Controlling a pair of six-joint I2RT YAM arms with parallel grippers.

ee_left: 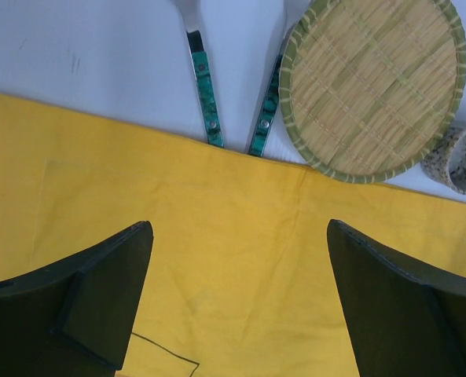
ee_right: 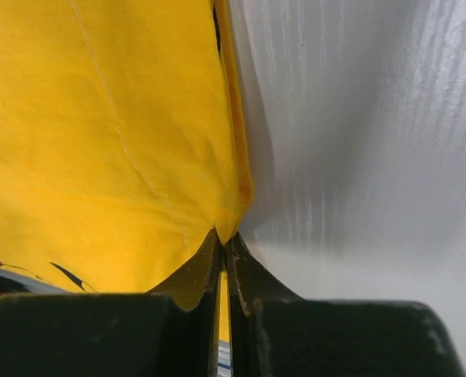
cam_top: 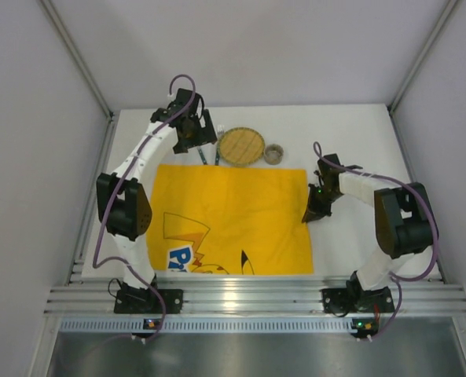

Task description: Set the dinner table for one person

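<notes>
A yellow cartoon-printed cloth mat (cam_top: 233,216) lies flat on the white dinner table (cam_top: 350,133). My right gripper (cam_top: 311,214) is shut on the mat's right edge (ee_right: 231,206), pinching the cloth between its fingers. My left gripper (cam_top: 192,141) is open and empty above the mat's far edge (ee_left: 240,236). Just beyond that edge lie a round woven bamboo plate (cam_top: 241,146) (ee_left: 372,86), two pieces of cutlery with green handles (ee_left: 205,94) (ee_left: 266,110), and a small speckled cup (cam_top: 273,154) (ee_left: 462,159).
Grey panels wall the table on the left, back and right. A ribbed aluminium rail (cam_top: 256,300) runs along the near edge, where both arm bases are bolted.
</notes>
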